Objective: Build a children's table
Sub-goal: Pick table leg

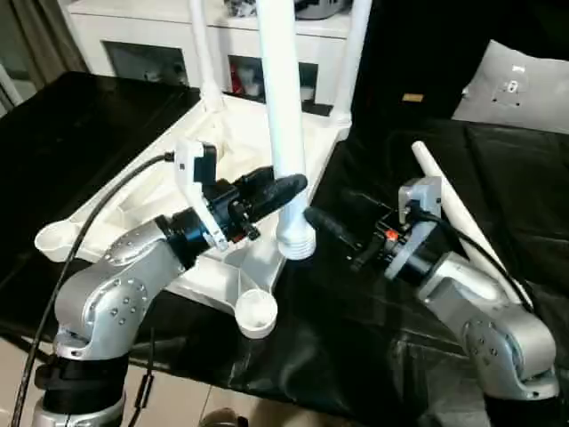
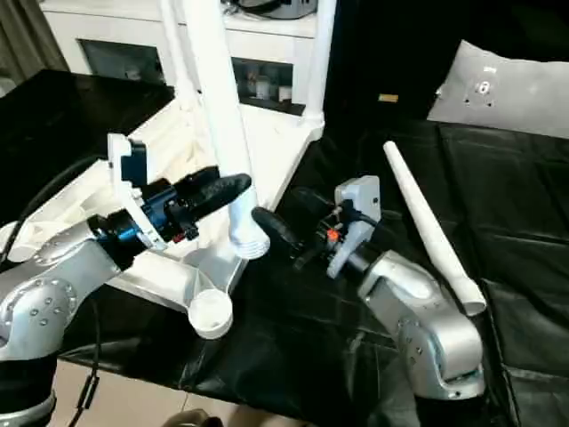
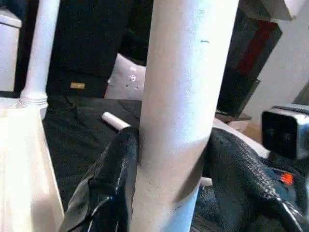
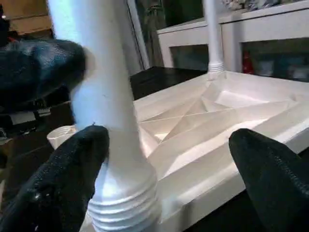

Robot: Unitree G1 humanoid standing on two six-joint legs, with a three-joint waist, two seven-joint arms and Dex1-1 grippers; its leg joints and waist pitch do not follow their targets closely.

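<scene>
White plastic tabletop lies upside down on a black cloth, ribs up, two legs already standing in the far corners. The left gripper is clamped around a third leg, holding it upright with its threaded end just above the top's near edge. The right gripper has its fingers spread wide around that leg's base, one maybe brushing it, hard to tell. A fourth leg lies loose on the cloth beside the right arm. Behind is a white cabinet and a pale pillow. Both silver forearms angle inward.
</scene>
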